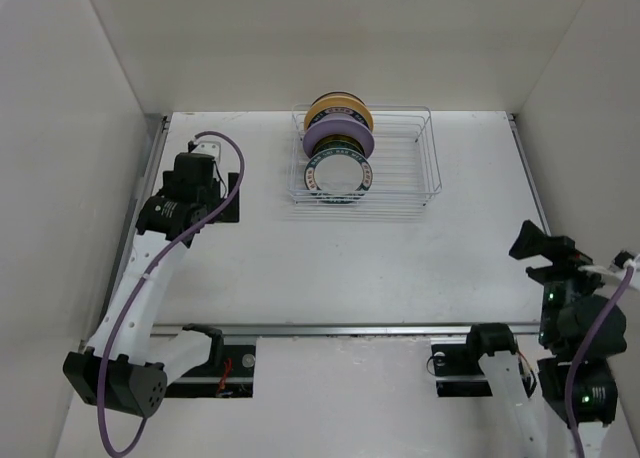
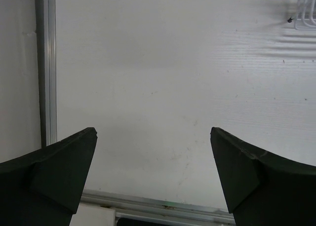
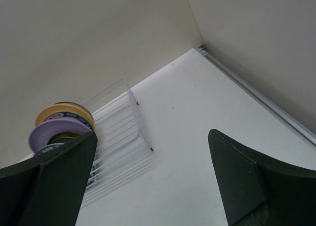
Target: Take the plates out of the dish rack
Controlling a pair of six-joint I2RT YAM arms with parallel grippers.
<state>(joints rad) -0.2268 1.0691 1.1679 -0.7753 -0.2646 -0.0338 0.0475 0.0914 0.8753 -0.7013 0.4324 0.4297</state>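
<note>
- Plates [image 1: 338, 143]: standing on edge in a tight row at the left end of the dish rack [image 1: 400, 163], at the far middle of the surface [image 1: 400, 268]. None unloaded yet.
- Order as seen from above: tan-yellow plate [image 1: 338, 105] farthest, lavender plate [image 1: 340, 131] in front of it, teal-rimmed plate [image 1: 340, 171] nearest me. Others may sit between them; I cannot count them.
- Axis: the row runs near to far and the plate faces look toward my bases. The rack's long side runs left to right, and its right portion is bare wire.
- Left claw [image 2: 153, 132]: spread wide, nothing between the fingers, pointing down at bare surface near the left rail. Only a corner of the rack shows at the upper right of its view.
- Right claw [image 3: 153, 134]: spread wide, empty, raised near the right front. Its camera sees the rack and the plate rims ahead and to its left, well apart.
- Governing relation: the plates lie ahead and to the right of my left claw, and ahead and far to the left of my right.
- Assessment: the left arm is the nearer. A grasp would need the fingers turned to straddle a rim from above, starting with the nearest plate.
- Risk: the close packing leaves little room for a finger between plates.
</note>
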